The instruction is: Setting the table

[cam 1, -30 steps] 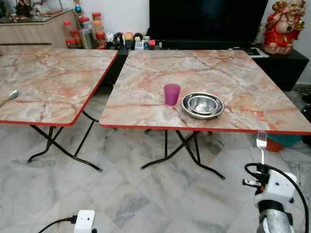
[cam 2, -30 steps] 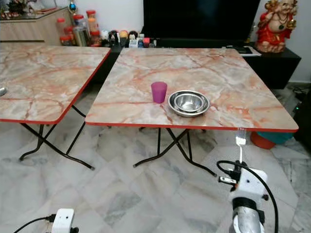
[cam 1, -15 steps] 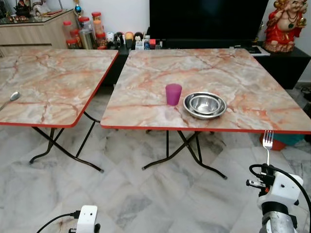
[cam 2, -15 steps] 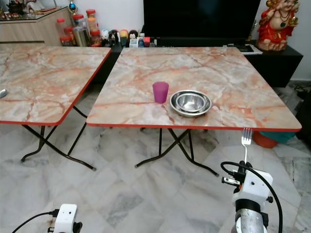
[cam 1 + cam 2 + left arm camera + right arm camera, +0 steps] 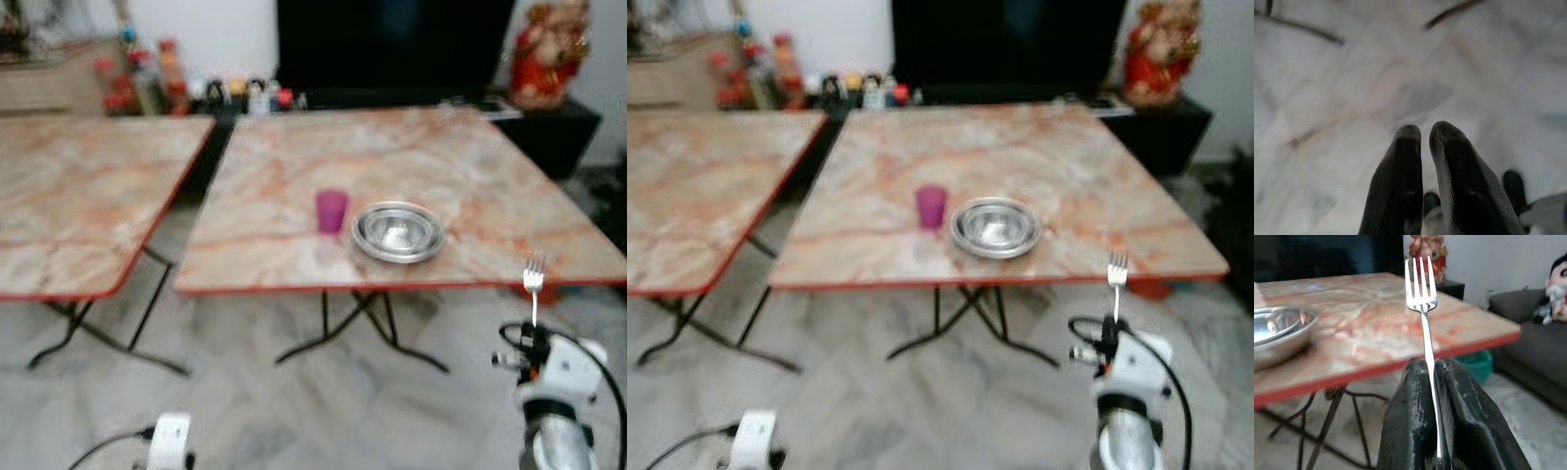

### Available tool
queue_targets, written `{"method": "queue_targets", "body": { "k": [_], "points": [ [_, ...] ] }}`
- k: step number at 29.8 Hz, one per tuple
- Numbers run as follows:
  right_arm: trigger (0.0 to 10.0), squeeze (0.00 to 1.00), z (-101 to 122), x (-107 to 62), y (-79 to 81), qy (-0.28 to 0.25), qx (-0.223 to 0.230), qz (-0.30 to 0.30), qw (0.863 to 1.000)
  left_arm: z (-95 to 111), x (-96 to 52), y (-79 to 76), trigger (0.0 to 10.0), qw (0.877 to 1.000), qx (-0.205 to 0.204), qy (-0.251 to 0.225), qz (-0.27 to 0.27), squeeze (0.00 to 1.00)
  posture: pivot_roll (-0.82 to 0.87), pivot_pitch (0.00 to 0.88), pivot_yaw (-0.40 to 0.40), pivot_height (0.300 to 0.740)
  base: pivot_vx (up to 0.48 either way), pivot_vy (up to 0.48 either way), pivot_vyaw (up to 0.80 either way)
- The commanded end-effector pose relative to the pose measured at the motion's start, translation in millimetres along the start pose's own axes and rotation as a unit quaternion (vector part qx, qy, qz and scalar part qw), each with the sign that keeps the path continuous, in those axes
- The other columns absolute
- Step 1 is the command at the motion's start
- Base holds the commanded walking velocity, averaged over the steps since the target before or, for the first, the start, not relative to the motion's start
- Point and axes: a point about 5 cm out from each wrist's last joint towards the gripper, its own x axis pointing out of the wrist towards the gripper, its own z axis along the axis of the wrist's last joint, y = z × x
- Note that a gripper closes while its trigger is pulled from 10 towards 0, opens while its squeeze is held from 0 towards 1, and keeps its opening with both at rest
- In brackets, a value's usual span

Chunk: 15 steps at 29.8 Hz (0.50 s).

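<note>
right gripper [image 5: 1431, 363] fingers pinch your fork [image 5: 1421, 298] upright | handle end hidden | head views blurry | left gripper [image 5: 1424, 132] fingers nearly together, holding nothing

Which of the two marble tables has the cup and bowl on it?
The right-hand table, in front of the claw holding the fork. It carries the purple cup and steel bowl.

Two marble-topped folding tables [image 5: 411, 166] on pale marble floor [image 5: 294, 411]
</note>
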Motion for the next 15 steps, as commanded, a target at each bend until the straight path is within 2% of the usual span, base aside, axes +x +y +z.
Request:
{"method": "queue_targets", "body": {
  "k": [1, 11, 13, 15],
  "points": [
    [10.0, 0.0, 6.0, 2.4, 13.2, -0.013, 0.007, 0.021, 1.0, -4.1, -3.2, 16.2, 10.0, 1.0, 0.01, 0.009, 0.021, 0.0, -0.11, 0.027, 0.005, 0.74, 0.48, 0.0, 0.0],
    [10.0, 0.0, 4.8, 4.7, 19.3, -0.01, 0.013, 0.035, 0.999, -5.5, -3.6, 15.8, 10.0, 1.0, 0.008, 0.009, 0.022, 0.0, -0.1, 0.029, -0.002, 0.74, 0.48, 0.0, 0.0],
    [10.0, 0.0, 5.2, 4.8, 20.3, -0.011, 0.014, 0.035, 0.999, -6.0, -3.7, 16.1, 10.0, 1.0, 0.007, 0.011, 0.023, 0.0, -0.1, 0.029, -0.001, 0.74, 0.334, 0.0, 0.0],
    [10.0, 0.0, 4.9, 4.8, 21.4, -0.011, 0.015, 0.037, 0.999, -6.0, -3.8, 16.2, 10.0, 1.0, 0.006, 0.009, 0.024, 0.0, -0.1, 0.029, -0.002, 0.74, 0.0, 0.0, 0.0]
  ]
}}
